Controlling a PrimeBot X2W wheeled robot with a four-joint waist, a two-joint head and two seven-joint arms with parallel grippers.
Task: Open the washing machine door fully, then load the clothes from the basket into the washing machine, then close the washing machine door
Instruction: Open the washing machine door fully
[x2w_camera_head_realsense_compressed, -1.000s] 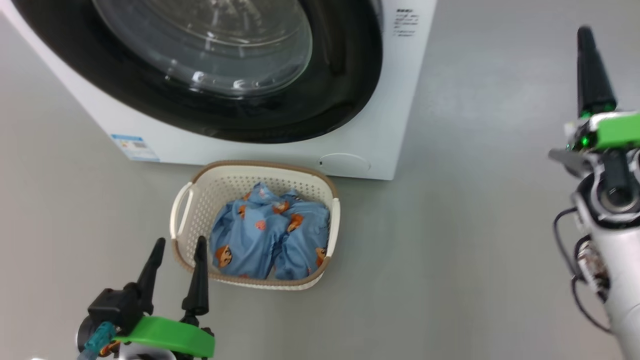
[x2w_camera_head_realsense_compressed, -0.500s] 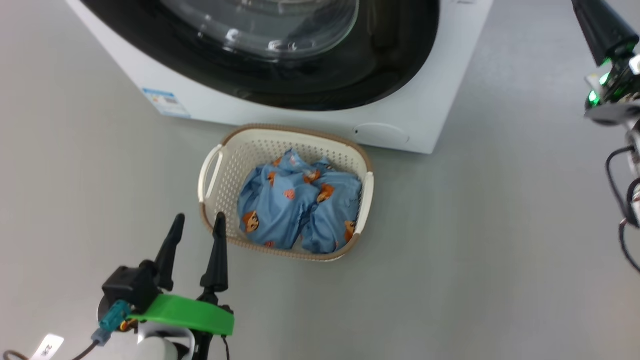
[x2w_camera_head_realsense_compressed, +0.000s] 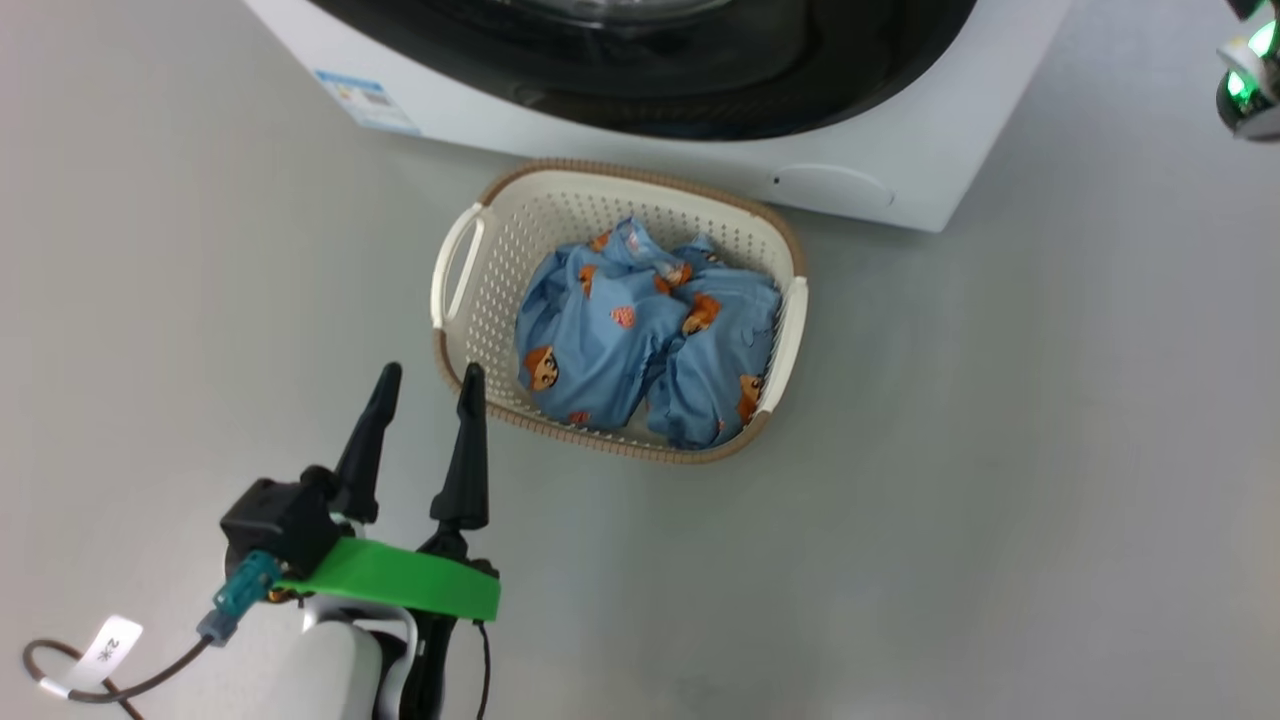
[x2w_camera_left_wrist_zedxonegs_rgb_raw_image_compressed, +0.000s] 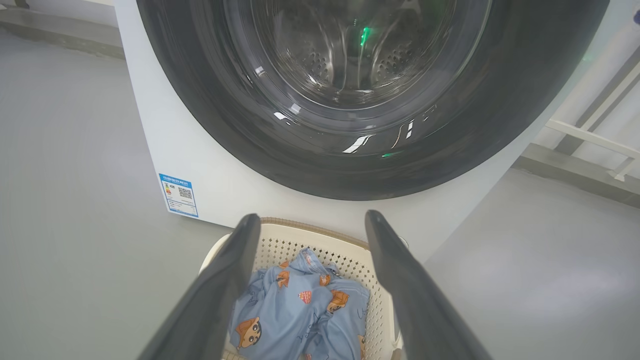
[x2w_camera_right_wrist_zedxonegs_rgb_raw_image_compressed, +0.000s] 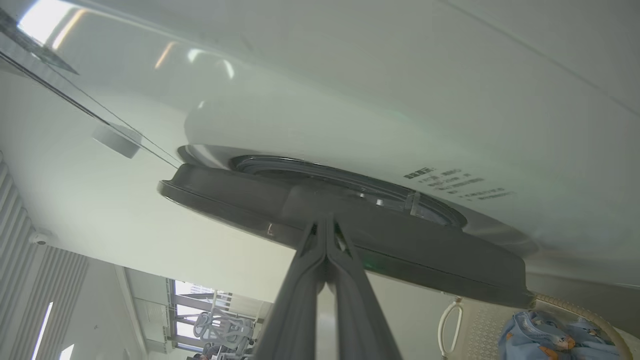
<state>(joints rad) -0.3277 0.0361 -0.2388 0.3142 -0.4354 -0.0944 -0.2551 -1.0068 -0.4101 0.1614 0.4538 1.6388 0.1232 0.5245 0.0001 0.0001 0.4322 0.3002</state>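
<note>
Clothes (x2w_camera_head_realsense_compressed: 620, 340) lie bunched in the basket (x2w_camera_head_realsense_compressed: 500, 250), light blue with orange-brown cartoon figures, heaped toward its right half. The basket stands on the grey floor (x2w_camera_head_realsense_compressed: 1000, 500) just in front of the washing machine (x2w_camera_head_realsense_compressed: 900, 150). Its far rim is close to the white front panel, between the blue label (x2w_camera_head_realsense_compressed: 365, 100) and the round flap (x2w_camera_head_realsense_compressed: 835, 187). Its long axis runs roughly along the machine's front, slightly skewed, with a white handle (x2w_camera_head_realsense_compressed: 452, 270) at each end.

The washing machine door (x2w_camera_left_wrist_zedxonegs_rgb_raw_image_compressed: 500, 125) faces out over the basket, a glossy black ring around the glass window (x2w_camera_left_wrist_zedxonegs_rgb_raw_image_compressed: 350, 60), through which the steel drum shows. Whether it is latched or slightly ajar cannot be told.

The left gripper (x2w_camera_head_realsense_compressed: 430, 378) sits at the lower left of the head view. Its two fingers are spread wide and hold nothing. They point toward the basket and the machine, with their tips near the basket's near left corner.

The right gripper (x2w_camera_right_wrist_zedxonegs_rgb_raw_image_compressed: 325, 222) has its fingers pressed together with nothing between them. In the right wrist view the tips reach the door's dark rim, seen edge-on; contact cannot be confirmed.
</note>
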